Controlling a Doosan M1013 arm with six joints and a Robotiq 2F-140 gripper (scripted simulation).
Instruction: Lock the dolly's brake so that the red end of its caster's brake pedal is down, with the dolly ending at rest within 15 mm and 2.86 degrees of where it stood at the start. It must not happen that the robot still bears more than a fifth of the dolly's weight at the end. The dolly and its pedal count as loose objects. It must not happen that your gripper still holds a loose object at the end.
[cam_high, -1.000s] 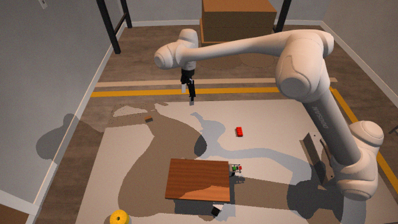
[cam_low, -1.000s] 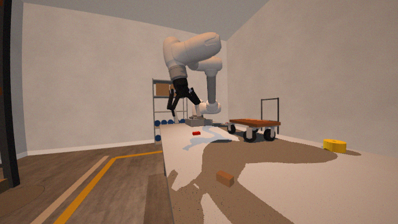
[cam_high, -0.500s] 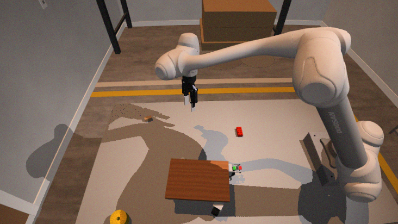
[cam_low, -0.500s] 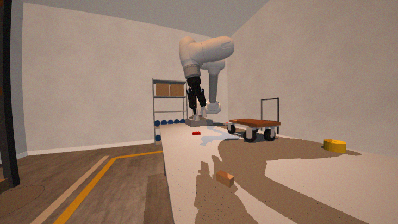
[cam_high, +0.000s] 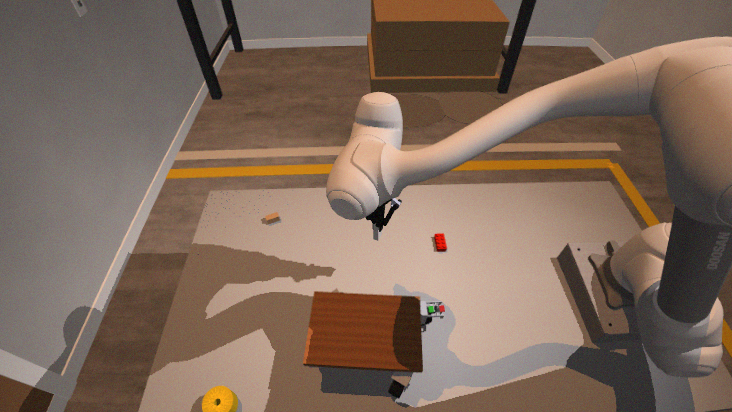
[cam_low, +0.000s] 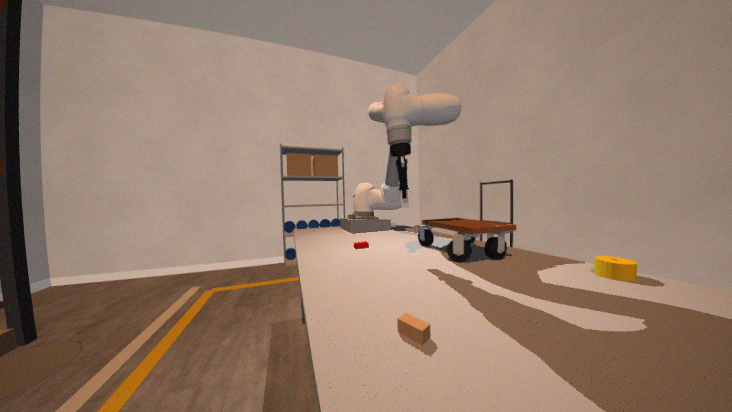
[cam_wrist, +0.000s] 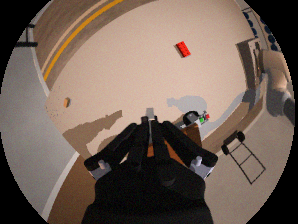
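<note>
The dolly (cam_high: 364, 331) has a brown wooden deck, black wheels and a black push handle; it stands on the pale mat and also shows in the exterior view (cam_low: 467, 227). At its far-right corner caster sits the brake pedal (cam_high: 435, 308), with a green end and a red end side by side, also in the wrist view (cam_wrist: 201, 119). My gripper (cam_high: 378, 231) hangs high above the mat, well short of the dolly, fingers shut together on nothing. It also shows in the exterior view (cam_low: 403, 197) and in the wrist view (cam_wrist: 150, 117).
A red brick (cam_high: 440, 242) lies on the mat right of the gripper. A small tan block (cam_high: 271, 218) lies to the left. A yellow spool (cam_high: 219, 399) sits at the front. The robot base (cam_high: 660, 301) stands at the right. A large cardboard box (cam_high: 435, 43) and rack legs stand behind.
</note>
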